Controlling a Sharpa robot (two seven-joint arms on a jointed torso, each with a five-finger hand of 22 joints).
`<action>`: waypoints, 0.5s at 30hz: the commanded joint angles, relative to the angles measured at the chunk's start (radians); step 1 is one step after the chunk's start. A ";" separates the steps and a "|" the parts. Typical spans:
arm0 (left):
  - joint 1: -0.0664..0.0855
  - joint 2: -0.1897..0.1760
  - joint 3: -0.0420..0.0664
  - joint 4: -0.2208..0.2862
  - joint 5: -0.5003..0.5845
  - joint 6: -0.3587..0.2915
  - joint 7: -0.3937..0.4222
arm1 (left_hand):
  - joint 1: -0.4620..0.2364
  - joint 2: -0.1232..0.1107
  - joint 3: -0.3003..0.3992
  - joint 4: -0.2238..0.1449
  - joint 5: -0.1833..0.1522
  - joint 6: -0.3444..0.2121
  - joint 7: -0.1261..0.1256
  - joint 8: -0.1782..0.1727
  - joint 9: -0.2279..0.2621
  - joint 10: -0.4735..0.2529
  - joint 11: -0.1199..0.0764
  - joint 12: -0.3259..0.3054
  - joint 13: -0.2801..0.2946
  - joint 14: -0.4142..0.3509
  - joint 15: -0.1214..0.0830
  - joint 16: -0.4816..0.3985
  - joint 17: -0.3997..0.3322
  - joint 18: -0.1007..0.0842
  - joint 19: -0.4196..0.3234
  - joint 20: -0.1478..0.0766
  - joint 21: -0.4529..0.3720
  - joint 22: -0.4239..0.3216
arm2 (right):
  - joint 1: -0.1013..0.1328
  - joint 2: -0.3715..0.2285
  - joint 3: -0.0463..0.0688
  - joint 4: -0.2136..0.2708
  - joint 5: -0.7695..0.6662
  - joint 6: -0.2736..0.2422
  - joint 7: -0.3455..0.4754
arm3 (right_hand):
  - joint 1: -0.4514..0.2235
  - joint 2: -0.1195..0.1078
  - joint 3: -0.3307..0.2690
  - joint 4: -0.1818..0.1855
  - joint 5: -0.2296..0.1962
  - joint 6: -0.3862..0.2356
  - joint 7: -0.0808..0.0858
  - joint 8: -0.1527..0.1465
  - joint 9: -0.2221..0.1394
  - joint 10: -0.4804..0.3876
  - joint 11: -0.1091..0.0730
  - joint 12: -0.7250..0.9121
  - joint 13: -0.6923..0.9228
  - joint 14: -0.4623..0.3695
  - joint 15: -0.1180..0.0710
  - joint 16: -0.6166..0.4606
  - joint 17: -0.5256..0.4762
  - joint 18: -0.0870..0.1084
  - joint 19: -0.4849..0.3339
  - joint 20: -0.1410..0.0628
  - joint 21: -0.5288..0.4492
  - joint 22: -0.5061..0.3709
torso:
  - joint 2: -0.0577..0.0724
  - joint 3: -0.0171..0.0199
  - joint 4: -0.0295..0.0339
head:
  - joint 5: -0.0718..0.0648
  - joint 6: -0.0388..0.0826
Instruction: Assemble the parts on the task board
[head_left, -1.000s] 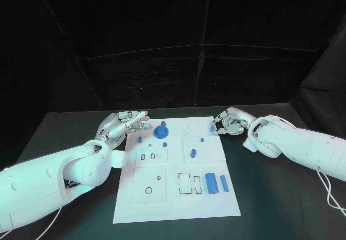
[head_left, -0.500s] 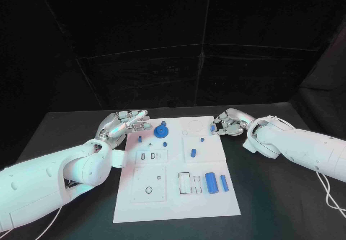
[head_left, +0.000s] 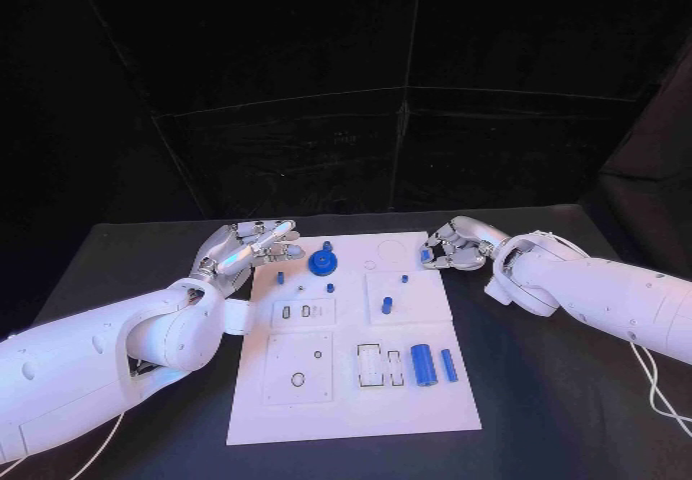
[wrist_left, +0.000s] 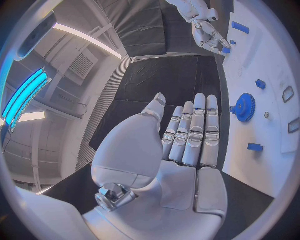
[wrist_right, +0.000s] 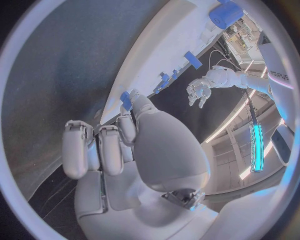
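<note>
The right hand (head_left: 453, 246) pinches a small blue part (wrist_right: 126, 100) at the task board's (head_left: 346, 400) edge; the left hand (head_left: 245, 246) hovers, fingers released. "Sharpa" is legible on the robot's body.

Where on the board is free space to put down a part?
The board's near strip, below the cylinders and square plate, is bare. The far right corner by the right hand has only faint outlines. Around the gear and left hand it is crowded.

Black table (head_left: 548, 400), black curtain backdrop (head_left: 346, 120), ceiling light strips (wrist_left: 25, 95).
</note>
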 joint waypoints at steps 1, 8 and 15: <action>0.001 0.000 0.001 0.001 -0.005 0.010 0.006 | -0.001 0.011 -0.002 -0.005 0.000 0.005 0.002 0.001 0.000 0.004 0.002 -0.003 0.000 0.005 0.000 -0.005 0.001 0.015 0.007 0.002 -0.005 -0.001 | 0.002 0.001 0.000 0.004 -0.005 -0.069 -0.005 | 0.007 0.027 0.017 -0.002 -0.008 0.017 -0.005 0.010 0.002 0.009 -0.006 0.007 0.004 0.067 -0.012 0.008 0.086 -0.004 0.009 -0.005 0.007 0.088 | 0.000 0.0001 0.0006 | 0.000 0.000; 0.001 0.000 0.001 0.001 -0.005 0.010 0.005 | 0.000 0.012 -0.001 -0.006 0.000 0.005 0.003 0.000 0.000 0.004 0.003 -0.004 -0.001 0.005 0.000 -0.005 0.001 0.015 0.007 0.002 -0.005 -0.001 | 0.002 -0.001 0.001 0.017 -0.005 -0.150 -0.026 | 0.020 0.048 0.050 -0.015 -0.015 0.036 -0.014 0.016 0.003 0.016 -0.013 0.015 0.012 0.069 -0.019 0.012 0.095 -0.007 0.019 -0.012 0.013 0.101 | 0.000 0.0002 0.0010 | 0.002 -0.002; 0.001 -0.004 0.001 0.004 -0.005 0.007 0.005 | 0.001 0.014 0.001 -0.008 0.000 0.005 0.004 0.000 -0.001 0.004 0.003 -0.005 -0.001 0.005 0.000 -0.006 0.002 0.015 0.007 0.002 -0.005 -0.002 | 0.002 -0.028 0.001 0.096 -0.005 -0.183 -0.063 | 0.023 0.052 0.065 -0.023 -0.016 0.042 -0.016 0.018 0.003 0.018 -0.016 0.016 0.013 0.070 -0.021 0.013 0.098 -0.009 0.023 -0.015 0.015 0.106 | -0.003 -0.0009 -0.0017 | 0.005 0.000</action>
